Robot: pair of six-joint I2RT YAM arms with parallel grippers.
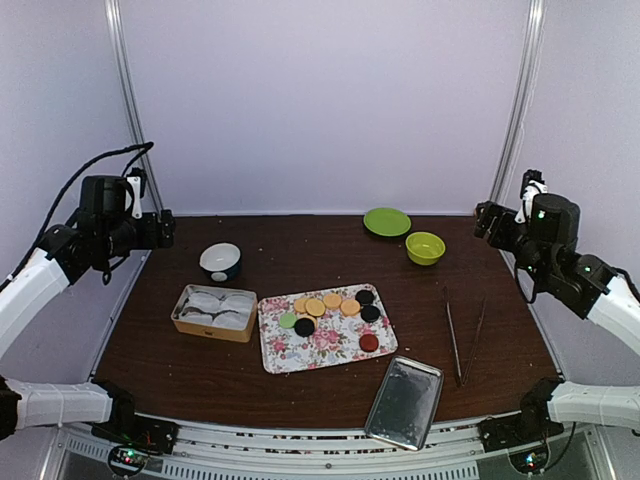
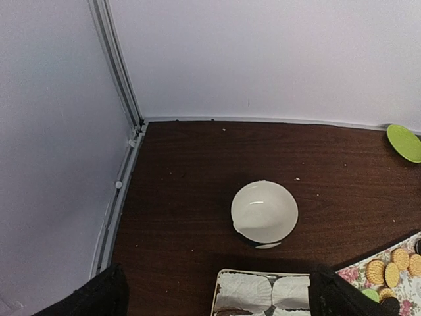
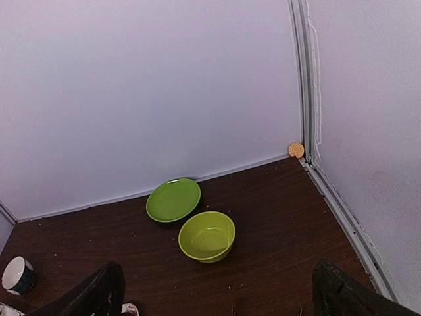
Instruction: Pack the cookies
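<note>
The cookies (image 1: 335, 308) lie in a loose cluster on the far half of a floral tray (image 1: 325, 350) in the middle of the bench (image 1: 300, 250): orange-yellow, black and one light green, with one dark red apart on the near half. One more pale cookie (image 3: 296, 150) sits alone in the far right corner, against the wall. The left claw (image 1: 165, 228) hangs raised over the bench's left edge and the right claw (image 1: 485, 218) over its right edge. Both are well apart from the tray, jaws spread wide and holding nothing. A tin (image 1: 213, 312) lined with paper cups sits just left of the tray.
</note>
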